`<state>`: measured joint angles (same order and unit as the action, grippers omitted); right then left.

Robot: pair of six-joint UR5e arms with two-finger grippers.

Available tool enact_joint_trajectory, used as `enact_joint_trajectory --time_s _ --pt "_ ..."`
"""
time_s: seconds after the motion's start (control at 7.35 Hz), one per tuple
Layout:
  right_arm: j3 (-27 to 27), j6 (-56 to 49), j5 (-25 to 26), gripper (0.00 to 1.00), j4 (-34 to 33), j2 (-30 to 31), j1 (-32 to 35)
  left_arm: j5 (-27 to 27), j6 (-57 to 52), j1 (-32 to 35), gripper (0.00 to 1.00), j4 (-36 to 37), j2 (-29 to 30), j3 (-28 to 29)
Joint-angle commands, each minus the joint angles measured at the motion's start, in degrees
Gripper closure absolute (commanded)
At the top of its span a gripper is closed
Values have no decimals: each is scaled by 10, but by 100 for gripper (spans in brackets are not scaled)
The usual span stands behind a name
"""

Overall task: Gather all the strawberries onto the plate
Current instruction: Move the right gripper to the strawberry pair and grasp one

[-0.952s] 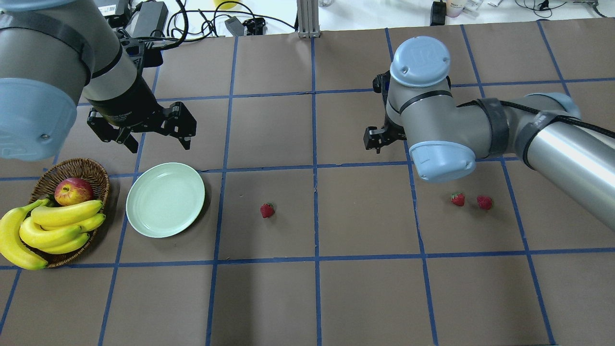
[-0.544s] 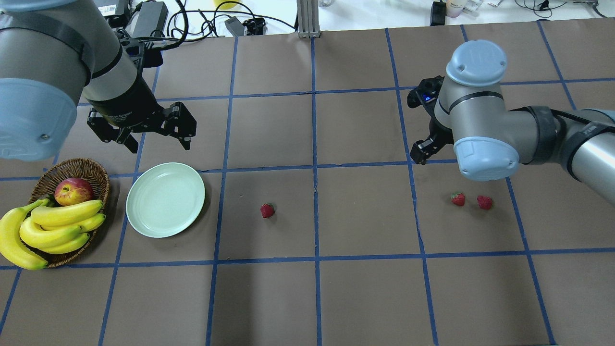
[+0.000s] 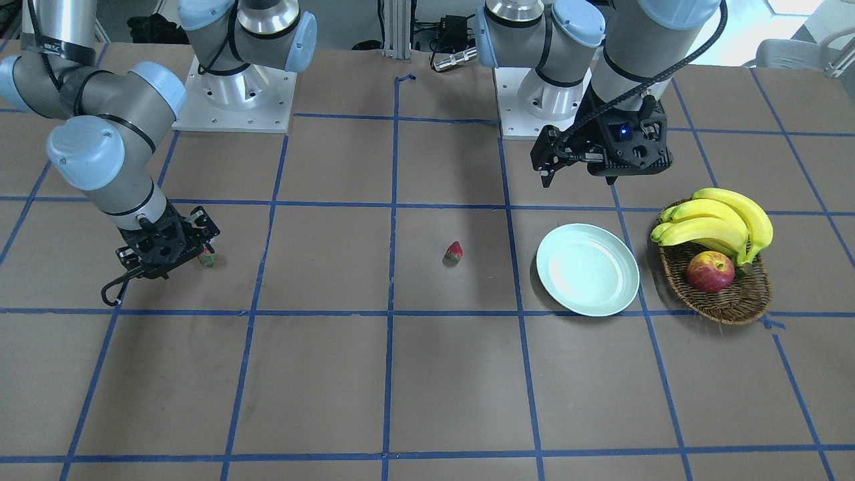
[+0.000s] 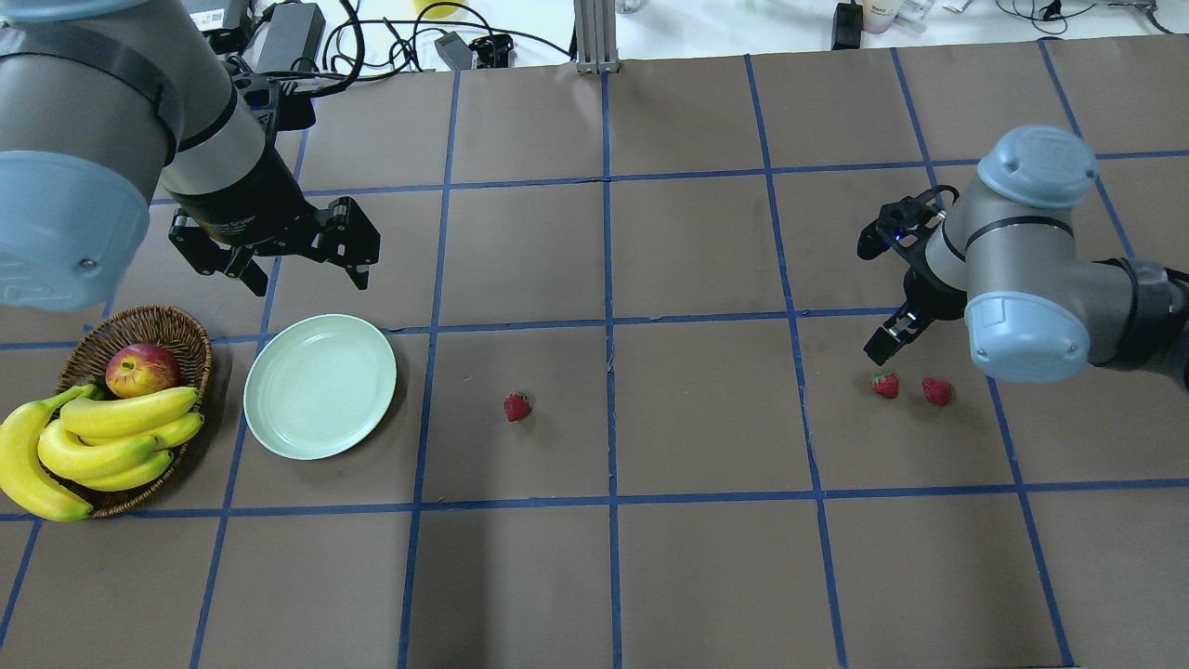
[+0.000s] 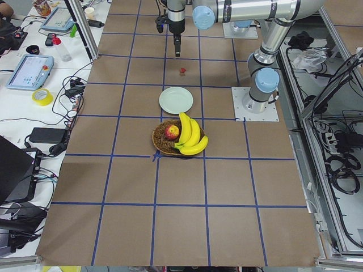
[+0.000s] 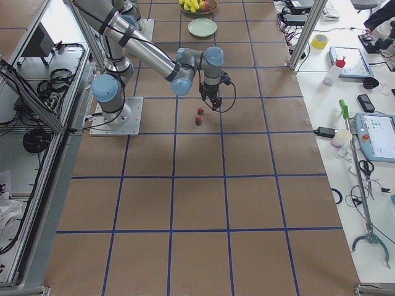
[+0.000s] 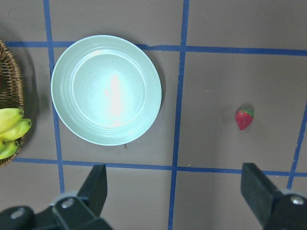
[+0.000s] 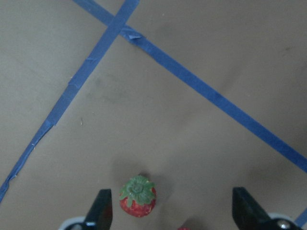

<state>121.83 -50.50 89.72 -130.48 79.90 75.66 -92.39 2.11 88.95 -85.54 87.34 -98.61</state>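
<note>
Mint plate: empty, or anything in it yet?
Empty. The round pale mint plate shows a bare glossy inside; three small red strawberries lie outside it.

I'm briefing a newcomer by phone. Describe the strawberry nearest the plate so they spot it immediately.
Find the pale mint plate beside the wicker basket. In the next taped square, away from the basket, one small red strawberry lies on the brown table. It lies alone; the other two strawberries sit together as a pair far across the table.
</note>
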Motion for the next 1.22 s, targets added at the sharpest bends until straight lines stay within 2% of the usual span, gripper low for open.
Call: enact_joint_trajectory --time_s 0.0,0.27,0.41,0.54,0.82,0.95,1.09 --pt "45 11 3 14 -32 1 2 0 0 0 0 0 0 -1" --pt "57 1 0 15 -43 -2 3 0 0 0 0 0 0 -1" --pt "60 -1 -2 24 -44 -2 4 0 0 0 0 0 0 -1" --pt "67 0 3 46 -55 -4 5 1 0 0 0 1 2 1" --pt "67 -4 4 64 -60 -4 5 0 0 0 0 1 1 0" --pt "63 8 5 81 -73 -4 5 0 0 0 0 0 1 0" --pt "61 9 5 85 -75 -2 4 0 0 0 0 0 1 -1"
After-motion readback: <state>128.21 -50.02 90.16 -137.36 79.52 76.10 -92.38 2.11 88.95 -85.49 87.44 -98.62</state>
